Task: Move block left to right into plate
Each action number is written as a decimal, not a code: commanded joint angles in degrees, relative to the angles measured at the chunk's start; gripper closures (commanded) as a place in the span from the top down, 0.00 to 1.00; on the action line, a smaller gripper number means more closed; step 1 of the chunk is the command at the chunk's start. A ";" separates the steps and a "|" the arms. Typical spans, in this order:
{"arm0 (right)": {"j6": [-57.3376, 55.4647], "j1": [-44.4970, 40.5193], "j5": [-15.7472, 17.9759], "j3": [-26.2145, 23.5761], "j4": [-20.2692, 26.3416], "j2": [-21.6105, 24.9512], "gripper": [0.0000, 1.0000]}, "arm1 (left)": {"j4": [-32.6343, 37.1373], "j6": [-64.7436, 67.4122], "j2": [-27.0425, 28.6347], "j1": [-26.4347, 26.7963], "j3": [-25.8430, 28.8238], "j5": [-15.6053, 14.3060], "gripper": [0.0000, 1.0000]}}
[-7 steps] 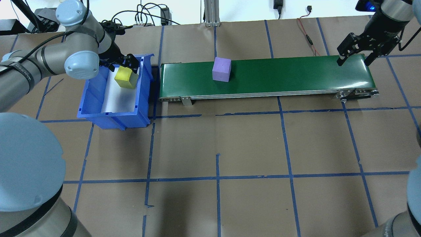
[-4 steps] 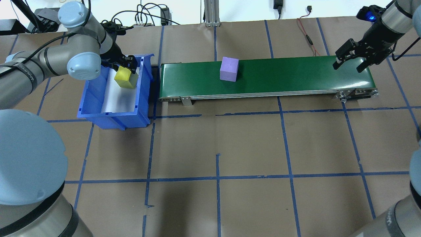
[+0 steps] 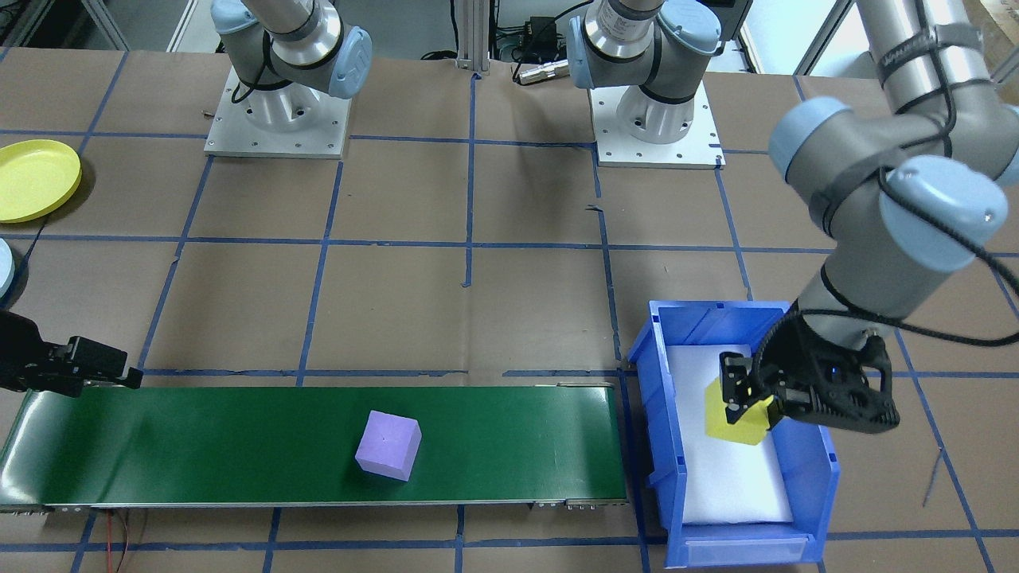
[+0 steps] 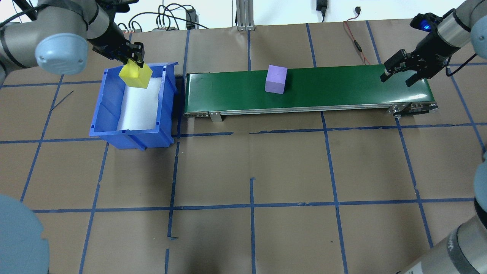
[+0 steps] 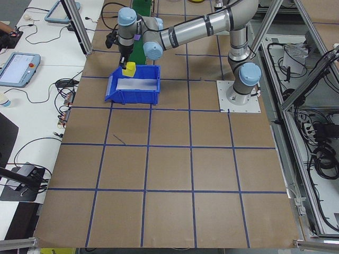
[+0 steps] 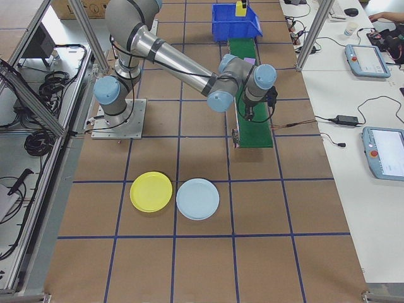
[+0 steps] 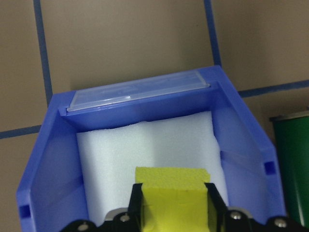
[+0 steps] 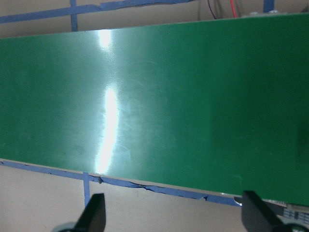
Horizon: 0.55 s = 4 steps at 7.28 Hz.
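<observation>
left gripper (image 4: 134, 61) clamps yellow block (image 4: 135, 76) above blue bin (image 4: 114, 131); right gripper (image 4: 398, 72) spread over green conveyor (image 4: 342, 87) bearing purple block (image 4: 276, 79).

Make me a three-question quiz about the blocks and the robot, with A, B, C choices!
1. Where is the purple block?
A. on the green belt
B. in the blue bin
C. on a plate

2. How many plates are on the table?
A. one
B. two
C. four

3. What is the left gripper doing?
A. hanging open over the belt
B. holding the yellow block
C. resting on a plate

Answers:
1 A, it sits midway along the belt.
2 B, the right-side view shows a yellow plate and a pale blue plate.
3 B, its jaws are shut on the block above the bin.
</observation>
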State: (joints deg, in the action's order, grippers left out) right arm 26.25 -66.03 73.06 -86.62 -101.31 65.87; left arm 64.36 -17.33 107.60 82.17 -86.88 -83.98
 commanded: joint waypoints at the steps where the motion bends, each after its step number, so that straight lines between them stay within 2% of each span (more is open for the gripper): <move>1: -0.06 0.03 -1.69 -0.12 -1.42 -0.21 1.00 | 4.11 2.11 -4.85 5.51 -0.22 1.18 0.36; 2: -0.06 0.03 -1.69 -0.21 -2.31 -0.82 1.00 | 3.68 6.65 -4.16 8.68 -0.31 1.88 0.37; 3: -0.06 0.03 -1.69 -0.13 -3.01 -1.09 1.00 | 2.89 8.00 -3.20 10.98 -0.39 5.63 0.37; 4: -0.06 0.03 -1.69 -0.21 -3.63 -1.18 1.00 | -0.43 8.80 -1.01 12.39 -0.48 6.89 0.38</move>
State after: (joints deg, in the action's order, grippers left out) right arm 26.20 -66.00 71.41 -86.78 -104.10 64.91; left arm 66.63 -10.11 104.65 92.28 -87.25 -79.28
